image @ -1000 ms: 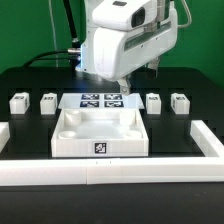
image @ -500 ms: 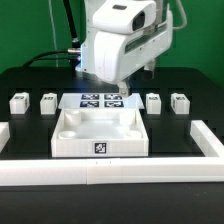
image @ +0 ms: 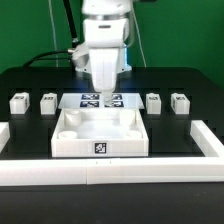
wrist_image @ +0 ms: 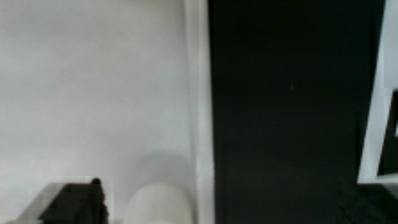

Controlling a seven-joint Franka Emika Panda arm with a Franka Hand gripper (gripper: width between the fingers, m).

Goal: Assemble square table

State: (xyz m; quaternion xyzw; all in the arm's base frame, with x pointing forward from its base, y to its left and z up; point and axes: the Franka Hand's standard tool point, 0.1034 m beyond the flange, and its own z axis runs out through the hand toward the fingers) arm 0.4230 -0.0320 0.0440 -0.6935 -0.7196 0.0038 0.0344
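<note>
Exterior view: the square tabletop point(image: 75, 146) lies near-centre on the black surface point(image: 30, 75), with two leg blocks point(image: 18, 101) beyond it on either side. The tool point(image: 103, 96) hangs over its far rim. Wrist view: the fingers point(wrist_image: 71, 205) are spread wide and grip nothing.

Bright, even light in the exterior view; a soft, washed-out close view at the wrist.

In the exterior view the scene is lit evenly, apparently from above. The white arm housing point(image: 105, 45) and the border rails point(image: 110, 172) are rendered almost without tone. Faint grey shading is seen inside the square table top point(image: 75, 146), and the black table point(image: 30, 85) is shown as a flat dark area. Fine detail is lost to coarse resolution. In the wrist view a white surface point(wrist_image: 89, 90) is blown out, edges are smeared, and the gripper's dark finger point(wrist_image: 71, 205) is left out of focus.
</note>
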